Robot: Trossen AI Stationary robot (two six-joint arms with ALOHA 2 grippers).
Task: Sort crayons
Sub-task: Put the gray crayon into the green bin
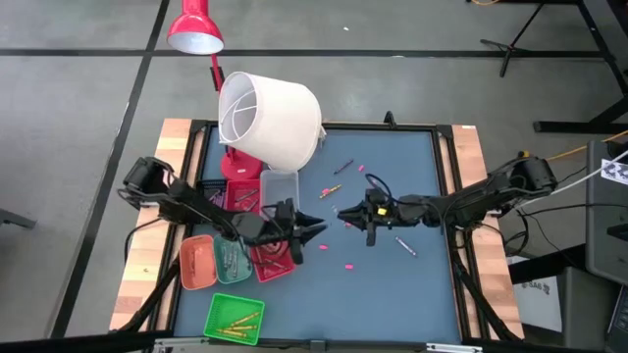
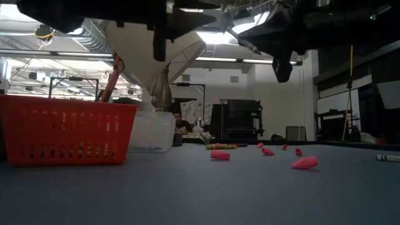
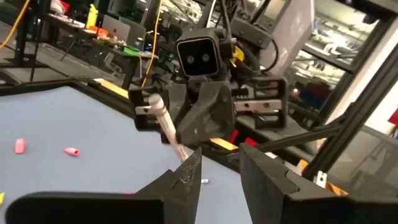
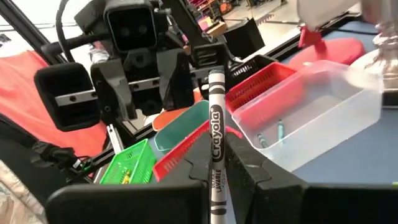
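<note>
One crayon (image 4: 216, 140) between right end effector (image 4: 215, 163) fingers

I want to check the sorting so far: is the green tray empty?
No. In the high view the green tray holds a few yellow crayons.

Desk (image 1: 392, 284): matt blue-grey top, smooth, with pale bare-wood side boards (image 1: 137, 284). Red basket (image 2: 62, 134): moulded plastic, slotted walls, slight sheen. Clear tray (image 4: 323, 118): glossy see-through plastic. Green tray (image 4: 127, 165): glossy plastic lattice. Grey crayon (image 4: 215, 155): matt paper wrapper, printed. Right gripper's fingers (image 4: 245, 168): matt black, probably plastic. Lampshade (image 1: 270, 118): white, looks like cloth or paper.
</note>
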